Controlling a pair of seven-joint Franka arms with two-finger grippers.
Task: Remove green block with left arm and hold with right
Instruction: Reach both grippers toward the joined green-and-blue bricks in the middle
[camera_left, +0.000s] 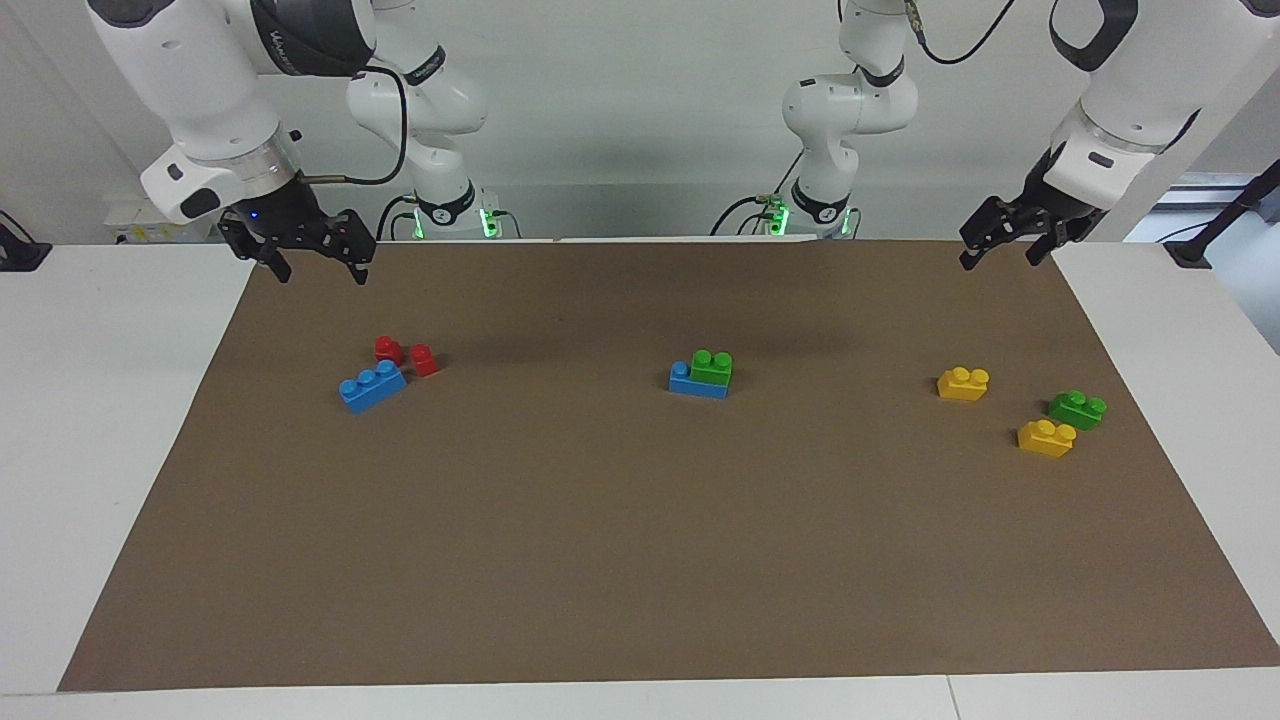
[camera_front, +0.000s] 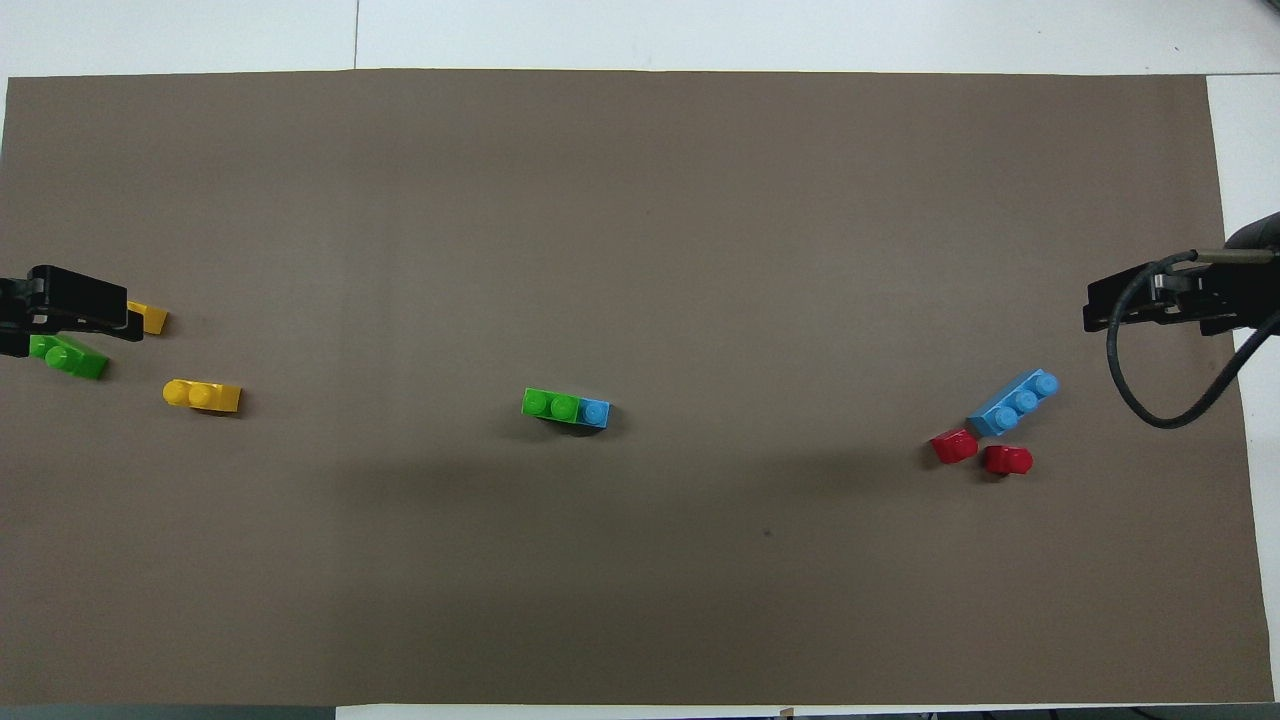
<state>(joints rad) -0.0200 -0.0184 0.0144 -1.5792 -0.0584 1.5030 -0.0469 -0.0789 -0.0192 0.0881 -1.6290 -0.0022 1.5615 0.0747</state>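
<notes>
1. The green block sits pressed onto one end of a blue brick at the middle of the brown mat, well apart from both sets of fingers.
2. The left gripper hangs raised over the mat's edge at its own end, fingers spread and holding nothing. Below and past its fingertips lie a second green block and two yellow bricks.
3. The right gripper waits raised over its own end, fingers likewise released and empty; a loose blue brick and two red pieces lie beneath them.
4. The green block looks light, rigid and smooth-sided, so it could slip. It is probably best pinched across its flat side walls, below the studs.
5. The stud joint will likely resist, so the right fingers should probably clamp the blue brick's exposed end while the left pulls straight up.
</notes>
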